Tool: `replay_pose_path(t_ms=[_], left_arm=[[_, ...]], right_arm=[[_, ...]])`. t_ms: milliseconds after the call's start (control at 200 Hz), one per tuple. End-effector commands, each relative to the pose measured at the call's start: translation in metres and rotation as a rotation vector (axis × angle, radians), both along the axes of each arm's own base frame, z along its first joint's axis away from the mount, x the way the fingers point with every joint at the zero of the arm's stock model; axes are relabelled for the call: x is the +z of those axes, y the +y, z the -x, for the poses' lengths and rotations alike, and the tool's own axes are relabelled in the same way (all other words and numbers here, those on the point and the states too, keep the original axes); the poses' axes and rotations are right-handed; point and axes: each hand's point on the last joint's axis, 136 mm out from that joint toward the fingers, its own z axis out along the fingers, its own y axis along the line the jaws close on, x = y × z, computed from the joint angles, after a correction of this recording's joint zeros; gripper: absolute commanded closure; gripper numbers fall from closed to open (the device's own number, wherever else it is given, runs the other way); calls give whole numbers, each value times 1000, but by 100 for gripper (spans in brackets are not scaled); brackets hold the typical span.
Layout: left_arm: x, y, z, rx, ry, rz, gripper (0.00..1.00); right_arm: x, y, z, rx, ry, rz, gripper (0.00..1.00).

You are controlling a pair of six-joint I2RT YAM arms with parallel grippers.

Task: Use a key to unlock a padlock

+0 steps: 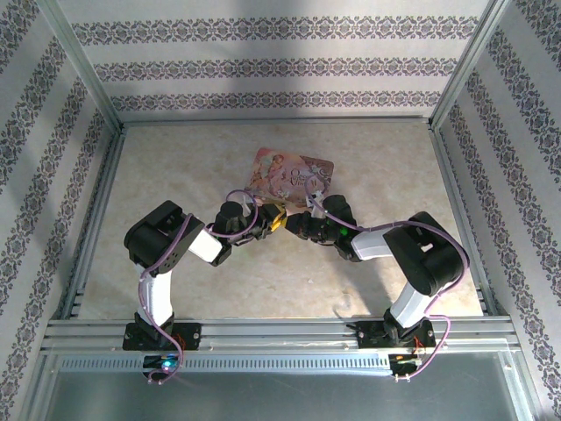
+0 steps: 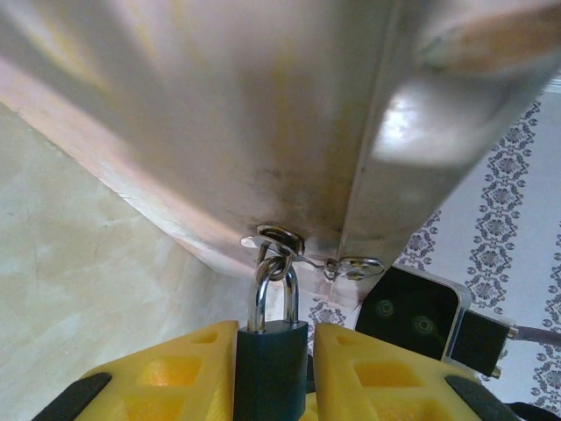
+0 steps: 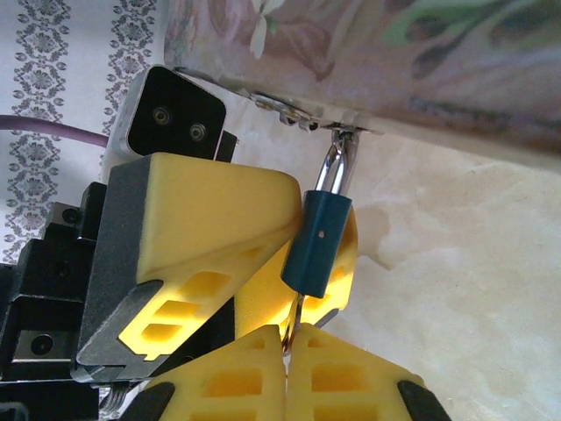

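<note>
Padlock (image 2: 272, 373) first, on my left wrist feed: it stands upright, long axis vertical, blue body low in the picture and silver shackle (image 2: 273, 294) pointing up. The shackle is hooked through a small metal ring (image 2: 280, 239) on the edge of the pink tin (image 2: 219, 132). My left gripper (image 2: 273, 351) is clenched on the blue body, one yellow finger (image 2: 175, 381) pressed against each side, so the lock sits squarely between them.

On the right wrist feed the padlock leans, its axis running from lower left to upper right. The shackle end reaches the tin's latch and the base points down toward my right gripper (image 3: 287, 368). That gripper's yellow fingers are pinched together just beneath the lock. The key (image 3: 292, 326), a thin silvery sliver, rises from the seam between them to the lock's base. I cannot tell whether its tip is inside the keyhole. The left gripper's fingers flank the blue body here too.

From the top camera, both grippers meet nearly tip to tip at the near edge of the tin, around the middle of the table (image 1: 175, 175).
</note>
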Motion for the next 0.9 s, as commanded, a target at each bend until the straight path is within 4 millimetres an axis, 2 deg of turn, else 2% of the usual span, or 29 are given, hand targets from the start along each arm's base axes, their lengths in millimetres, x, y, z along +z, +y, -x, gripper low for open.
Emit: replay_pose_path(t_ms=[0, 215, 320, 480, 600, 755, 895], left_arm=[[22, -12, -3, -20, -71, 62, 75], [22, -10, -3, -10, -71, 49, 87], [24, -9, -2, -9, -74, 41, 91], [30, -8, -1, -8, -83, 25, 91], [34, -7, 0, -9, -81, 15, 91], [38, -6, 4, -2, -63, 2, 93], [40, -5, 8, 8, -32, -13, 93]], right_arm=[[11, 8, 4, 43, -25, -62, 100], [7, -1, 3, 6, -24, -44, 100], [6, -8, 5, -13, -28, -23, 88], [5, -25, 9, -49, -54, 46, 71], [8, -40, 14, -64, -104, 141, 63], [28, -59, 20, -52, -259, 296, 57], [54, -62, 31, 43, -519, 501, 56]])
